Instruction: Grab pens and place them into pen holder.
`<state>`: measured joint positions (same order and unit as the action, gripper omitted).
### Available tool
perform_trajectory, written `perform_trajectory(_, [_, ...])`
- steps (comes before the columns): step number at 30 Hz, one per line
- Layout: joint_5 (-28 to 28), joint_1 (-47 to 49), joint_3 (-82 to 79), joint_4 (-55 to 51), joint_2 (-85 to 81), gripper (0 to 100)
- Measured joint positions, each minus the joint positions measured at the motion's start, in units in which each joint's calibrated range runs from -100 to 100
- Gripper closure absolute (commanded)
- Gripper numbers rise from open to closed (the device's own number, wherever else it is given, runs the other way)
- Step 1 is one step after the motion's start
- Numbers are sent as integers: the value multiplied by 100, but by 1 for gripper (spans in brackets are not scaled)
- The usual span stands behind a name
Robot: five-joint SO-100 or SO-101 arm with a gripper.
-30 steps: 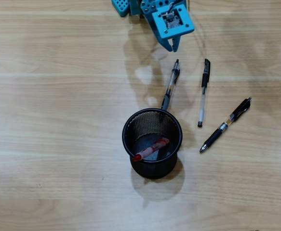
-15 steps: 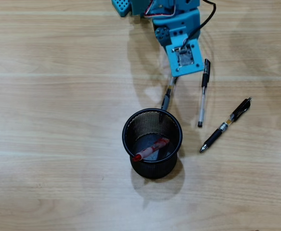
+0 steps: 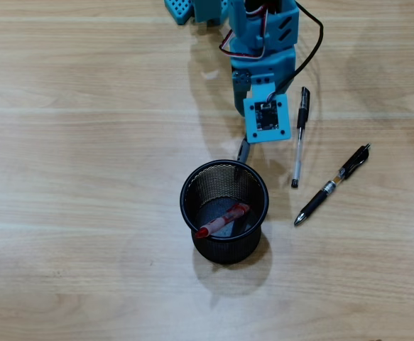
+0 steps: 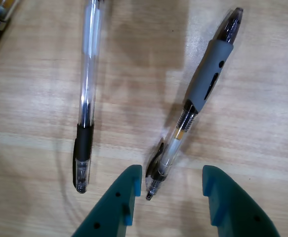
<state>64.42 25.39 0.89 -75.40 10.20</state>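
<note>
The pincer (image 4: 168, 185) hung spread above the tabletop (image 3: 86, 142), its two teal fingers straddling the clip end of the grey-gripped pen (image 4: 190, 116), which lay flat and slanted away from it. A second clear pen (image 4: 87, 94) lay just to the left in the wrist view. A good grasp probably called for dropping straight down and closing across the barrel, clear of that neighbour. The pen holder (image 3: 224, 211) stood beyond the pen's far end, already holding the red pen (image 3: 223, 219).

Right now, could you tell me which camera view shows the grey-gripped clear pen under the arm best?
The wrist view: the grey-gripped clear pen lies in full sight, its clip end between the open teal gripper fingers. In the overhead view the arm hides it except its dark tip near the black mesh cup.
</note>
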Motion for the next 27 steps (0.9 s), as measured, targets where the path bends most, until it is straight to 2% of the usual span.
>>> perform_trajectory(11, [16,10,27,9,918,84])
perform_trajectory(18, [265,0,35,527,1368,84])
perform_trajectory(27, [520,10,62,578,1521,85])
